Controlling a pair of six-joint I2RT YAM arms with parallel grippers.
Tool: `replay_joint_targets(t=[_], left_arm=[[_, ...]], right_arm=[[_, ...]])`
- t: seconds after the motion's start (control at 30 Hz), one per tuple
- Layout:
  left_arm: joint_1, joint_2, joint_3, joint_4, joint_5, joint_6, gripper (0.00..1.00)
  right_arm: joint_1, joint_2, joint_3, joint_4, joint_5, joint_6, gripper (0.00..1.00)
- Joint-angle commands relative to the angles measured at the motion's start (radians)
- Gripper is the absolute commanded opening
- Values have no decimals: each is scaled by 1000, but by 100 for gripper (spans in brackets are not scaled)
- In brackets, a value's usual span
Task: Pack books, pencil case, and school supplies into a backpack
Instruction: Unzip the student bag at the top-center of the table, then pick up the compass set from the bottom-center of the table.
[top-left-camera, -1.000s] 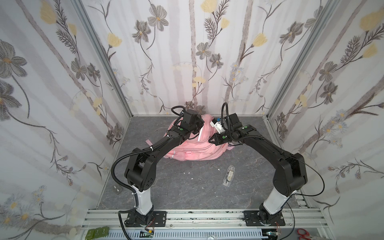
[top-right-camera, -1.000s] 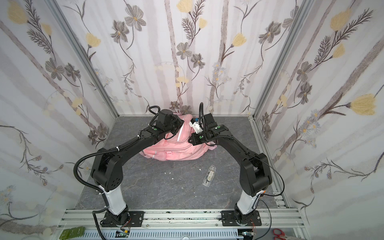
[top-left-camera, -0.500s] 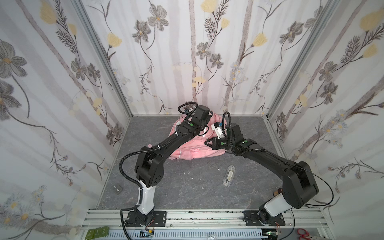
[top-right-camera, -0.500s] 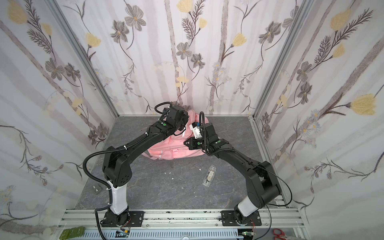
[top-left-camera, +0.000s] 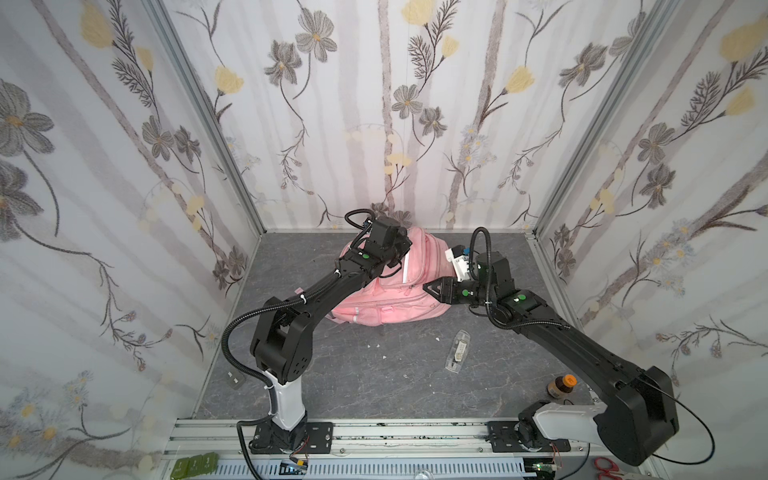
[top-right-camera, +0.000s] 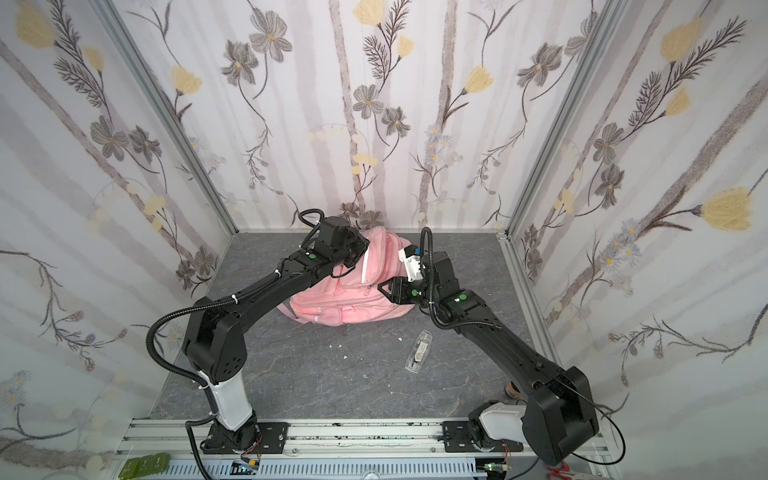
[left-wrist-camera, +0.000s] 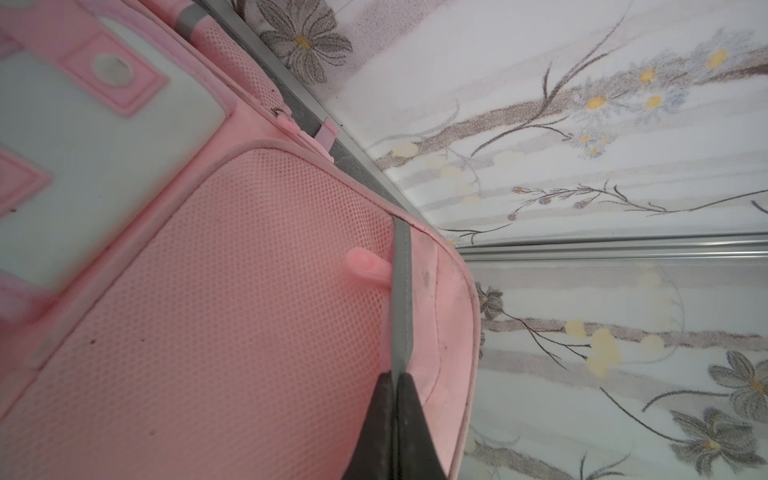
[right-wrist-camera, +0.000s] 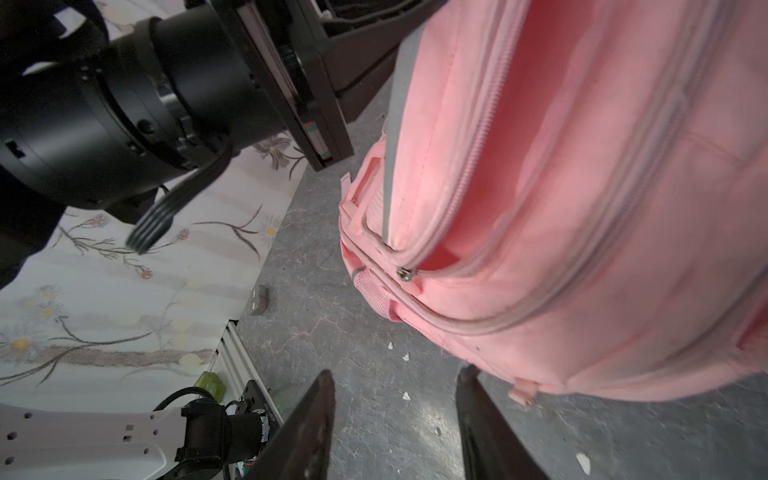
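Backpack lies pink and slumped at the back of the grey table in both top views, its front pockets facing up. The left gripper sits at its far upper edge, and the right gripper hovers just beside its right flank. The clear case rests alone on the table, well apart from the bag and nearer the right arm. No books, pencil case or pale-blue item show, so whether they are inside cannot be told.

Left wrist view: the left gripper has its 2 jaws pinched tight on the grey strip along the backpack rim, beside a pink zipper pull.

Right wrist view: the right gripper stands with its jaws apart and nothing between them, over bare table next to the backpack. A zipped pocket gapes open above its slider.

Judged from this, the left arm is holding the bag open while the right is free. The next move likely calls for the right arm to swing back to the clear case, grip it across its narrow sides, and carry it to the open pocket.
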Motion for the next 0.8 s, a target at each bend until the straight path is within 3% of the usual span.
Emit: replay_joint_targets(t=[0.0,0.13,0.17,0.23,0.27,0.77], left_arm=[[23,-8,-35,278,168,-21,0],[42,11,-37,362,269,-37,0],[43,8,-40,358,266,-33,0],[47,6,-42,354,263,-21,0],[48,8,-39,345,267,-10,0],[63,21,7,229,300,46,0]], right_arm=[[4,-62,-42,-183,231,68,52],[46,-126,-91,-290,346,112,54],[59,-142,-107,-303,373,129,60],[77,-169,-149,-295,372,147,93],[81,-177,-172,-288,361,158,99],[125,-151,-298,-98,395,108,100]])
